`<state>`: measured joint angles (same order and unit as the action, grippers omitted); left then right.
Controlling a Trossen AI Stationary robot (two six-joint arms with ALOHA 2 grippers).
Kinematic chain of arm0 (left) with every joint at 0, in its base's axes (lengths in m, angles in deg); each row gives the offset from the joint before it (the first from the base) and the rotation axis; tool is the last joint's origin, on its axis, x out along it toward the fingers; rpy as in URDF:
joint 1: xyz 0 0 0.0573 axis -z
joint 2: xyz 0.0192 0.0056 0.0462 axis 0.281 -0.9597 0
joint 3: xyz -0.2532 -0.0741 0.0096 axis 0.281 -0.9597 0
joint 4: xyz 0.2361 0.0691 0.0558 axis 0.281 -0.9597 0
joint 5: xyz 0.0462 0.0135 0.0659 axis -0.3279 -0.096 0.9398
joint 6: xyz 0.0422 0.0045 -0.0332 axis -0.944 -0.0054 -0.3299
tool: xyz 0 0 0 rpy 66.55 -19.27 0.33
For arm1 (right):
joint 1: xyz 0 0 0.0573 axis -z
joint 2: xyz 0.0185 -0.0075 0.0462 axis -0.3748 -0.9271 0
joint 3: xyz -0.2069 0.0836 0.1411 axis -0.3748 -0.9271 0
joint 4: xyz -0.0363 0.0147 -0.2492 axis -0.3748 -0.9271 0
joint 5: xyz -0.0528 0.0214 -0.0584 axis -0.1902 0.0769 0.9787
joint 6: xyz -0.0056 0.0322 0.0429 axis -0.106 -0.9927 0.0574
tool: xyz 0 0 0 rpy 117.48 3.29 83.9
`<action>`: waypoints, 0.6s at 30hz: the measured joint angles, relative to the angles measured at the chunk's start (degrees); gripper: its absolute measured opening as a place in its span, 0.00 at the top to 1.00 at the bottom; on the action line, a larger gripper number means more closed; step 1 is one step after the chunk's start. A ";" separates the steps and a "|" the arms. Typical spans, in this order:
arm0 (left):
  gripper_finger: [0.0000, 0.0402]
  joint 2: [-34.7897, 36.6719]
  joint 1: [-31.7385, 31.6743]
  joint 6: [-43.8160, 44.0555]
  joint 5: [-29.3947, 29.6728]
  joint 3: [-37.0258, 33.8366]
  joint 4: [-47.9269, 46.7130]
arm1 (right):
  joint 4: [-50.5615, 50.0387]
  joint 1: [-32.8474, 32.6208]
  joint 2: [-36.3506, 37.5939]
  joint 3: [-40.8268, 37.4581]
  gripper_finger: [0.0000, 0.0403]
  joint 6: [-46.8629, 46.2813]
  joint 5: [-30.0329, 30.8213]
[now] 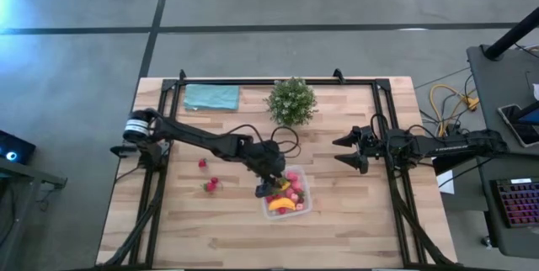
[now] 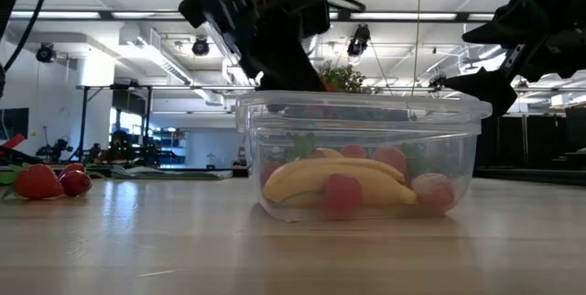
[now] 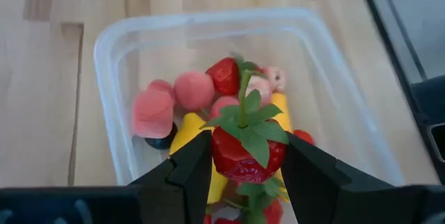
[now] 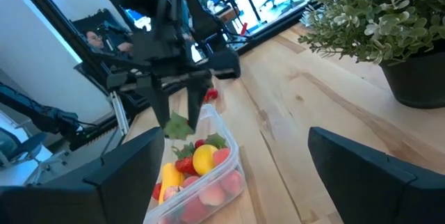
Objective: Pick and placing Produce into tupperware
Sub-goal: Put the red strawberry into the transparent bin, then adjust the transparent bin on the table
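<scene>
Left gripper (image 3: 243,165) is closed on a red strawberry (image 3: 245,151) with green leaves, and I see it hanging just above the tupperware (image 1: 305,188), over the container's 9 o'clock side in the high view. From the left wrist camera the two dark fingers (image 3: 191,168) press the fruit from both sides, with its stem pointing up between them.

I find the clear tupperware a little toward 5 o'clock from the table centre. Inside it lie a yellow-orange banana (image 2: 339,181), several red and pink pieces (image 3: 193,90), a dark piece (image 3: 160,140) and a small yellow lemon (image 4: 204,159). In the low view the container stands flat on the wood and the fruits rest on its bottom.

Two loose strawberries (image 1: 210,185) lie together on the table at 9 o'clock from the container, well apart from it, and one more small red piece (image 1: 202,163) is near them, toward 11 o'clock.

I see the right gripper (image 1: 344,151) waiting at 2 o'clock from the tupperware, raised above the table, with its fingers spread wide and nothing between them.

At 12 o'clock from the container stands the green potted plant (image 1: 291,101), and a teal cloth (image 1: 211,97) lies flat at the far edge, around 11 o'clock.
</scene>
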<state>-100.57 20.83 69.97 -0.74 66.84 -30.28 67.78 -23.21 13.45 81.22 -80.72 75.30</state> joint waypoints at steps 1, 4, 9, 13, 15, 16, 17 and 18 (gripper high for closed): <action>0.65 -0.24 0.00 0.95 0.13 0.01 -0.08 | 0.01 0.00 0.01 0.00 0.14 0.00 -0.01; 0.60 -0.65 0.00 3.94 1.56 0.18 -0.20 | 0.01 -0.01 0.01 0.00 0.14 0.00 -0.01; 0.46 -0.48 0.00 5.85 3.56 0.08 -0.33 | -0.01 -0.01 0.02 0.00 0.13 0.00 -0.01; 0.36 -0.02 0.00 5.83 4.33 0.15 -2.84 | 0.01 -0.02 -0.04 0.00 0.13 0.00 -0.01; 0.33 0.71 0.00 5.59 4.25 0.47 -6.98 | -0.01 0.01 -0.04 0.00 0.14 0.00 -0.01; 0.32 1.35 0.00 5.41 4.22 0.58 -9.32 | -0.02 -0.01 -0.04 0.00 0.14 0.00 -0.01; 0.32 2.21 0.01 5.32 4.28 0.57 -12.13 | -0.02 -0.01 -0.05 0.00 0.14 0.00 -0.01; 0.32 3.15 0.03 5.37 4.36 0.40 -15.36 | -0.01 0.00 -0.06 0.00 0.14 0.00 0.00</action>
<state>-97.42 20.86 75.34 3.62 67.24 -45.64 67.78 -23.21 13.39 81.22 -80.72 75.31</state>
